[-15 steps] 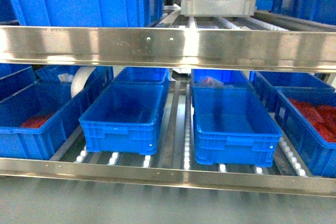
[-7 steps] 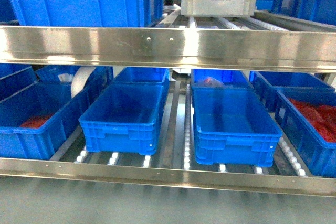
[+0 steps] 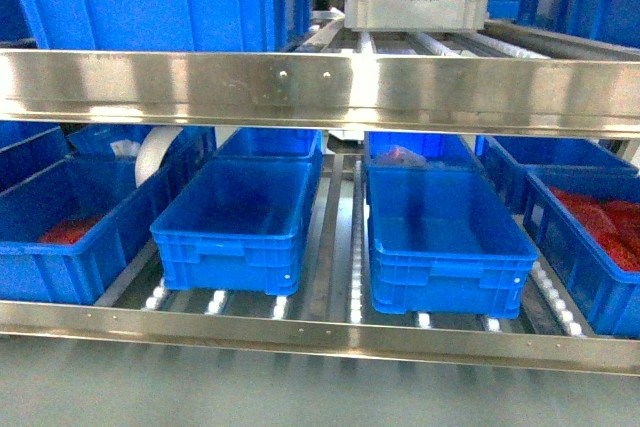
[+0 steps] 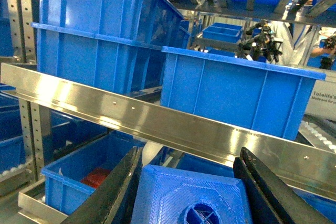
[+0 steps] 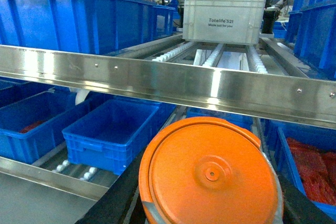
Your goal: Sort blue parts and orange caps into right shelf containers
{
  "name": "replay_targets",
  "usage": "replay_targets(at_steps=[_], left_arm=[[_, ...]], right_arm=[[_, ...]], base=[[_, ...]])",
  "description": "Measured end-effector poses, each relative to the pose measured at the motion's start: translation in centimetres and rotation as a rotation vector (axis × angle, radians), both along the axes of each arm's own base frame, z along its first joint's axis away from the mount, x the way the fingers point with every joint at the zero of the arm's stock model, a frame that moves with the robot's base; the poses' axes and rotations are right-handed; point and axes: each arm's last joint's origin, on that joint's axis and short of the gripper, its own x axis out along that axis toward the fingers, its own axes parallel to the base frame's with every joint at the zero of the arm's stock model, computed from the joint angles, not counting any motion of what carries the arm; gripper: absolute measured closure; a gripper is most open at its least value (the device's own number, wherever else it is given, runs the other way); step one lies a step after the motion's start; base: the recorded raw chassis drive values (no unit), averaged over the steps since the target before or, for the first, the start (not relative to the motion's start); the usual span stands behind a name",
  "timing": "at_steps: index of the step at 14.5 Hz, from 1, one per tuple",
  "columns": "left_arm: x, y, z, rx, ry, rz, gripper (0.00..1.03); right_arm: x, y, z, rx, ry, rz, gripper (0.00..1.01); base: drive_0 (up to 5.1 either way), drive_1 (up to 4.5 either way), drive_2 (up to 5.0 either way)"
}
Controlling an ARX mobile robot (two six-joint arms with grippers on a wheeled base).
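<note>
- Step in hand, as a judgement: carrying phase, both pieces already picked up and brought before the shelf, neither yet dropped into a crate.
- Left end effector clamped on the blue part; dark fingers pressed against both flanks of the ribbed printed block, seen from the left wrist view, below the steel shelf rail.
- Right end effector clamped on the orange cap; flat orange top facing the camera, dark fingers hugging its left and right edges.
- Neither arm nor held piece visible in the head view, so both apparently kept low and short of the shelf front.
- Right shelf containers: two open crates on the lower roller level, centre crate and its right neighbour, both looking unfilled; crate at far right already holding red items.
- From the right wrist view, cap near the camera and crates well beyond and lower, under the rail.
- Next move, judged: advance under the rail, bring each held piece over its own crate, then part the fingers.
- Risk: rail close above the crates, little headroom for the reach.
- Which crate takes which piece: cannot tell.
</note>
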Motion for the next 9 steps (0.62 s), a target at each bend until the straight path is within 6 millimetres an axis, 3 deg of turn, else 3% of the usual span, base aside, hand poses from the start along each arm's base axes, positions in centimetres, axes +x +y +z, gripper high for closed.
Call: replay_targets(at_steps=[9], left_arm=[[0.0,0.0,0.0,0.0,0.0,0.0,0.56]], right_arm=[[0.0,0.0,0.0,0.0,0.0,0.0,0.57]], base=[[0.0,0.0,0.0]])
